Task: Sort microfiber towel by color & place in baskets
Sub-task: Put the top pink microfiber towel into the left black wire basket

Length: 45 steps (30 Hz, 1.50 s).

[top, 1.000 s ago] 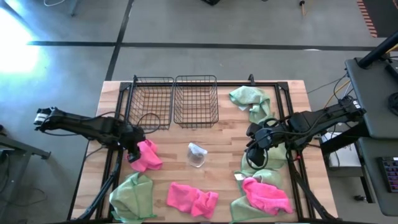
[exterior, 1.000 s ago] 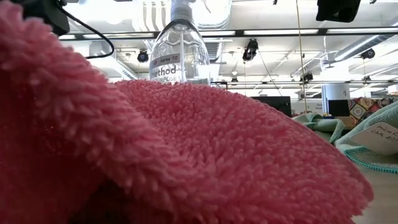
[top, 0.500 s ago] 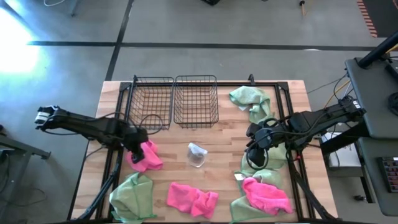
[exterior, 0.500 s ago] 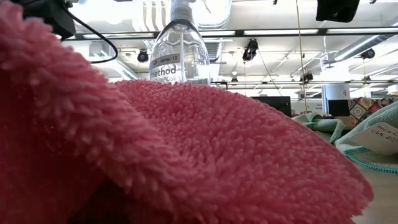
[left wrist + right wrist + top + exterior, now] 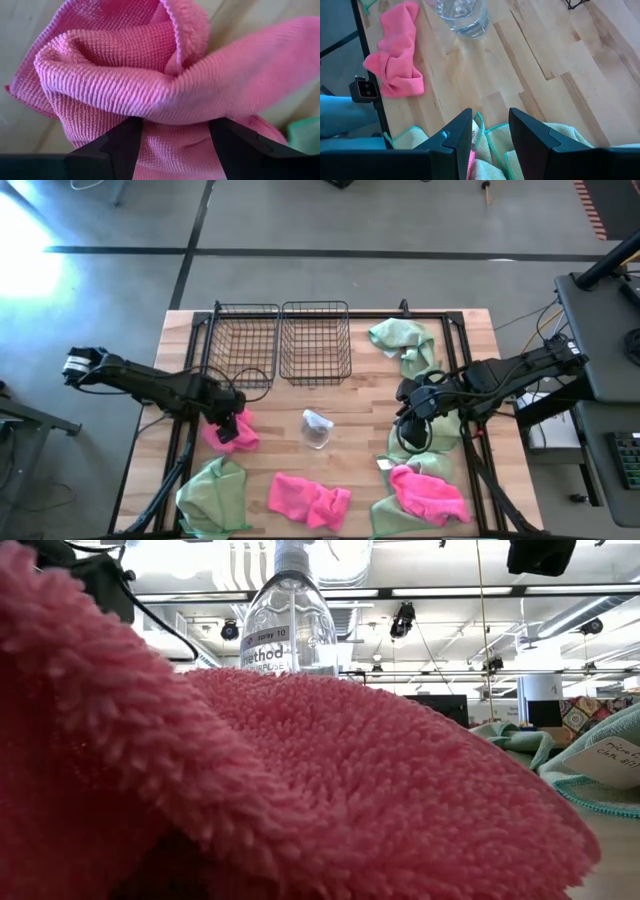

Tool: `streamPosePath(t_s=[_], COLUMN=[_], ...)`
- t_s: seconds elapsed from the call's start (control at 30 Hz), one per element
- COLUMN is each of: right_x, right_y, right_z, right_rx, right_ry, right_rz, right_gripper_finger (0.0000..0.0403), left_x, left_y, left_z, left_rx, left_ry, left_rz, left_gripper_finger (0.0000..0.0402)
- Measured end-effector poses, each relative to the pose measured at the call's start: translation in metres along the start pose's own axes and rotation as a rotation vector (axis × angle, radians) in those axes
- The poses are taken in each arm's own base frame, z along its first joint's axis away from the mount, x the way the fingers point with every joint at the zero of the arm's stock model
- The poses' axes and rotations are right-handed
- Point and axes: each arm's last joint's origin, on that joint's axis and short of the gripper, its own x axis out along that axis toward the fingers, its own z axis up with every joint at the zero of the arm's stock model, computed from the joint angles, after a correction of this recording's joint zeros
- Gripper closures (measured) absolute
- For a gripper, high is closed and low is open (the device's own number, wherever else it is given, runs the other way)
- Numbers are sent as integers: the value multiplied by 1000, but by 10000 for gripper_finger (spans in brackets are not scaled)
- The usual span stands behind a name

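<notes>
My left gripper [image 5: 229, 426] is open and down on a bunched hot pink towel [image 5: 240, 436] lying left of the table's middle; it fills the left wrist view [image 5: 150, 75]. My right gripper [image 5: 408, 420] is open and hangs over a sage green towel [image 5: 490, 145] on the right, touching nothing. Another pink towel [image 5: 309, 500] lies at the near edge and fills the low view [image 5: 300, 790]. A third pink towel [image 5: 430, 494] rests on a green one. More green towels lie near left [image 5: 212, 496] and far right [image 5: 405, 344]. Two black wire baskets [image 5: 245, 345] [image 5: 315, 340] stand at the far edge. My left gripper comes at the pink towel from above, pointing down, fingers wide apart. A raised fold of the cloth [image 5: 165, 107] lies across the gap between the two fingers [image 5: 125, 145], and more cloth shows between them. The towel lies bunched on the table.
A clear plastic bottle [image 5: 317, 428] stands at the table's middle, seen also in the low view [image 5: 290, 615] and the right wrist view [image 5: 462, 17]. A black tube frame [image 5: 200, 350] runs along the table's sides. Bare wood lies between bottle and baskets.
My left gripper has moved down a little, coming over the bunched pink towel and covering more of it. The right arm has kept still.
</notes>
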Motion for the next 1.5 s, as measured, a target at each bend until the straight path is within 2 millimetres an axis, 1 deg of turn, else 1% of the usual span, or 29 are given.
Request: streamPosePath(t_s=[0.3, 0.43, 0.6, 0.83, 0.93, 1.0, 1.2, 1.33, 1.43, 1.5], right_x=[0, 0, -1, -1, -1, -1, -1, -1, -1, -1], right_y=[-3, -6, -7, -7, -7, -7, -8, -8, -8, -8], right_z=[-3, -7, -8, -8, -8, -8, -8, -8, -8, -8], right_rx=[-3, -6, -7, -6, -6, -7, -43, -74, -92, -111], right_ry=[36, 70, 81, 83, 83, 84, 83, 81, 82, 83], right_rz=[-31, -62, -72, -74, -75, -75, -79, -80, -80, -80], right_gripper_finger=[280, 280, 280, 280, 280, 280, 280, 280, 280, 280], left_x=[15, 16, 7, -10, -19, -25, -45, -72, -100, -122], left_y=[-3, -5, -15, -28, -35, -39, -51, -58, -61, -61], left_z=[8, 11, 20, 29, 34, 37, 45, 48, 48, 47], left_rx=[-32, -52, -38, -30, -23, -20, -9, 9, 28, 39], left_ry=[44, 55, 13, -39, -60, -72, -126, -154, -203, -259], left_rz=[78, 95, 58, 2, -31, -43, -82, -39, 63, 162], left_gripper_finger=[185, 201, 251, 345, 379, 394, 392, 393, 393, 393])
